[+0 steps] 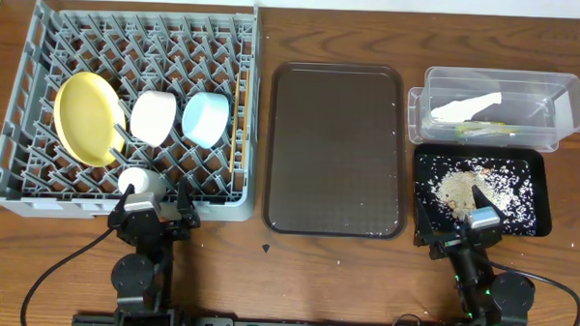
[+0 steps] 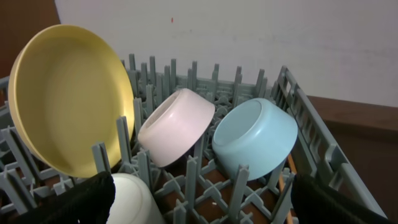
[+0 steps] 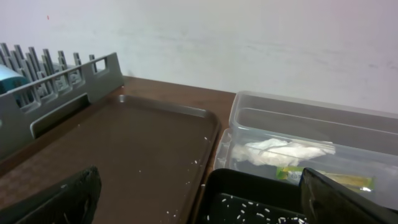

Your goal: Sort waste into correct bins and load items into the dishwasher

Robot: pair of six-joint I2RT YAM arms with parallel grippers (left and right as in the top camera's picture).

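**A:** What is in the dishwasher?

**B:** The grey dish rack [image 1: 56, 201] stands at the left of the worktop. The yellow plate [image 1: 87, 117] is propped on edge at its left. The white bowl [image 1: 154, 117] and the light blue bowl [image 1: 206, 118] are tipped among the pegs beside it. Thin wooden chopsticks [image 1: 236, 122] lie along the rack's right wall. A pale round cup-like thing [image 1: 139, 182] sits by the near edge.

**A:** And the waste?

**B:** At the far right, the clear tub [image 1: 572, 105] holds the crumpled napkin [image 1: 466, 108] and the green-and-orange wrapper [image 1: 485, 129]. Just nearer than the tub, the black tray [image 1: 522, 152] holds the rice scraps [image 1: 458, 188].

**A:** Is anything left over?

**B:** The brown serving tray [image 1: 336, 150] in the middle carries only a few stray white grains. To my eye the sorting and loading look finished, or very nearly.

**A:** What about the arms?

**B:** The left fingers [image 2: 84, 199] hang spread wide over the rack's near edge, gripping nothing. The right fingers [image 3: 351, 199] are spread just as wide above the black tray's near rim, and they are empty too.
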